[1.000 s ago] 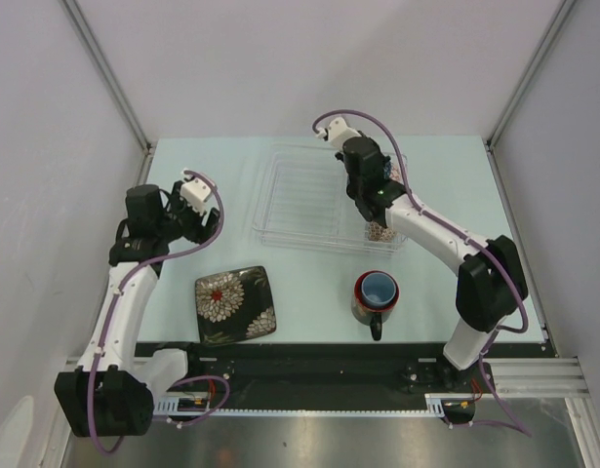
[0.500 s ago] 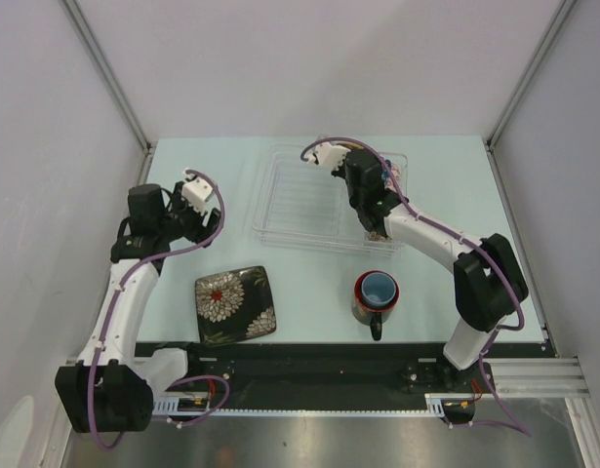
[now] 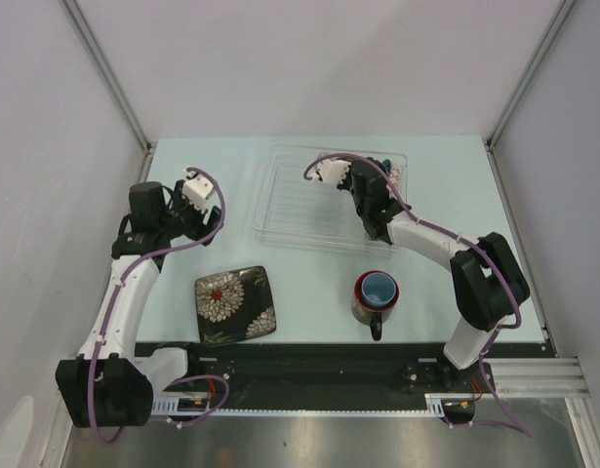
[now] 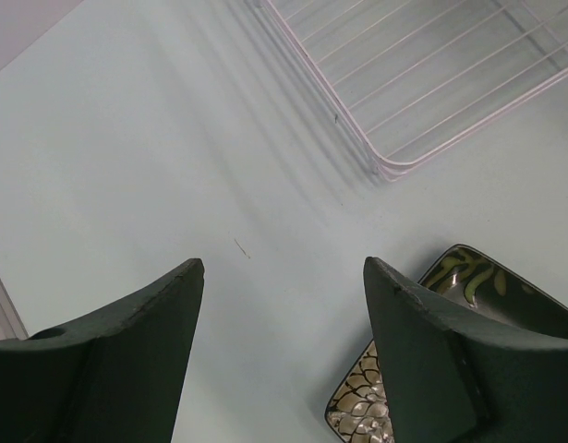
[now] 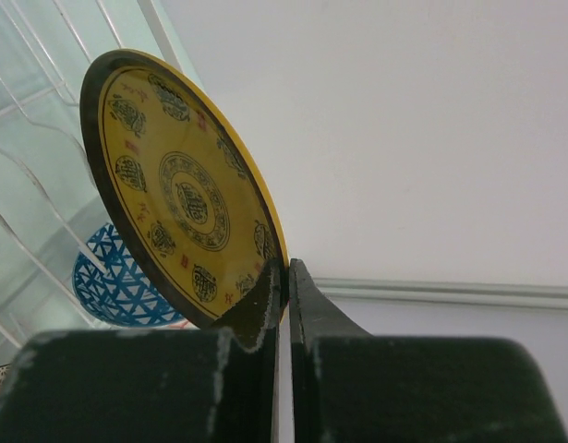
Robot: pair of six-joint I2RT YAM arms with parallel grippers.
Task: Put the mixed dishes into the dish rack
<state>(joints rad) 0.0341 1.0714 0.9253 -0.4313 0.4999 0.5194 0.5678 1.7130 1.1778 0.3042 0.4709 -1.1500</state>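
Observation:
My right gripper (image 5: 285, 268) is shut on the rim of the small round yellow plate (image 5: 182, 194), which it holds on edge, tilted, over the right end of the clear dish rack (image 3: 300, 200). Under the plate a blue-white patterned bowl (image 5: 117, 277) lies in the rack. On the left my left gripper (image 4: 284, 265) hangs open and empty above bare table, between the rack's corner (image 4: 385, 166) and the black square floral plate (image 4: 468, 277). That plate (image 3: 234, 304) lies flat near the front edge. A dark red-lined mug (image 3: 376, 297) stands in front of the rack with a light blue cup inside it.
Grey walls with metal posts close in the table on the left, back and right. The right arm (image 3: 426, 229) stretches from the front right over the rack's near right corner. A black rail (image 3: 309, 361) runs along the front edge.
The right wrist has turned and shifted a little over the rack's right end, carrying the yellow plate. The left arm has hardly moved.

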